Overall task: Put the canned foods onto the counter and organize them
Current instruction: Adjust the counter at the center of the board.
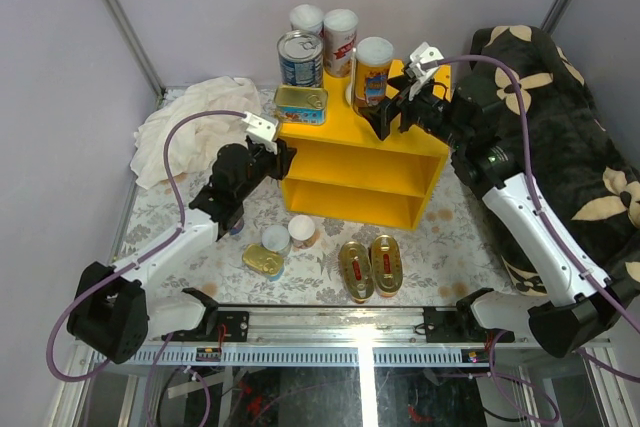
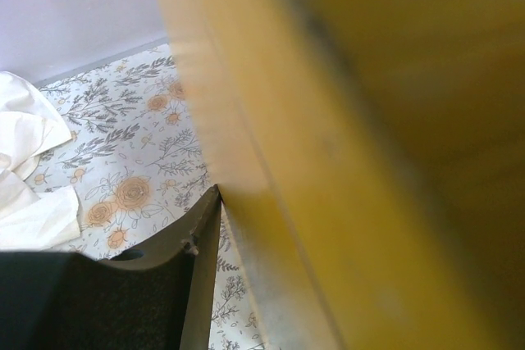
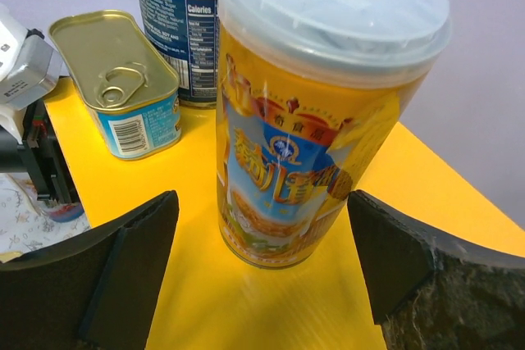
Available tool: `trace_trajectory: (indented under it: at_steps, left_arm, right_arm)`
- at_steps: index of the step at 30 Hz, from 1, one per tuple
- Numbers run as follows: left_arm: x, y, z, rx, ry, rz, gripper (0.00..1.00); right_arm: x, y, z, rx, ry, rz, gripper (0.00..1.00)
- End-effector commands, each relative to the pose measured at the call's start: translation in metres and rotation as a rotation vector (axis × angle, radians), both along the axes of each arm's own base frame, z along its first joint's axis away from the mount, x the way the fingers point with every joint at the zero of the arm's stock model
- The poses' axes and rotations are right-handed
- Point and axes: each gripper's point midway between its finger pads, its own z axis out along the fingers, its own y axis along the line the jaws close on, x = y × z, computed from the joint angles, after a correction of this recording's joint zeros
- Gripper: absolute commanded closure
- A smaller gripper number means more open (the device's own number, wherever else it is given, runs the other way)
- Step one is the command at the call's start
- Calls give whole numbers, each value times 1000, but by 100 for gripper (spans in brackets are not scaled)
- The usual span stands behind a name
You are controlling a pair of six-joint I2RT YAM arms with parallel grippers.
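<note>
Right claw [image 3: 261, 211]: fingers stood apart, one on each side of the tall yellow-labelled can [image 3: 303, 170], with a gap on both sides and no contact seen. The can stood upright on top of the yellow surface [image 3: 246, 317], long axis vertical, directly ahead of the claw and centred between its fingers. On that same top sat the rectangular tin [image 3: 119, 79] and the blue-labelled can [image 3: 176, 14].

Judgement: the can looked placed. A straight pull-back along the claw's own line should clear it, whereas any sideways drift risks tipping it.

Left claw [image 1: 278, 159]: against the left wall of the yellow surface; fingers apart, how far could not be told.

Oval tins [image 1: 370, 267] lay on the floor in front of the yellow surface.
</note>
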Motion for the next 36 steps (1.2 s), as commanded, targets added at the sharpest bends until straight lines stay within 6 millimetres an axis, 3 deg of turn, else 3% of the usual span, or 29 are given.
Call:
trace_trajectory:
  at_steps: [1,8,14,18,21,25,27,34,36]
  left_arm:
    - [-83,-77,20,-125,71,-489,100]
    - [-83,-77,21,-128,80,-487,100]
    - [-76,-75,21,-125,97,-447,86]
    - [-71,-70,24,-127,99,-404,71]
    - [-64,-62,25,-124,97,-337,45]
    - [-56,-50,30,-141,95,-237,30]
    - [-53,-43,31,-144,107,-190,20]
    - [-55,-26,31,-164,154,-92,0]
    - [-57,-22,31,-168,168,-71,0]
  right_arm:
    - [-7,-1,30,12,-74,51,8]
    - [3,-11,31,20,-69,58,7]
    - [15,-12,36,24,-71,86,8]
    - [21,-11,36,34,-54,116,11]
    - [25,-11,35,41,-49,116,14]
    - [27,-8,36,66,-22,133,34]
    - [27,-7,35,87,-4,129,37]
    - [22,-5,30,162,52,129,41]
    - [21,-5,30,183,58,127,44]
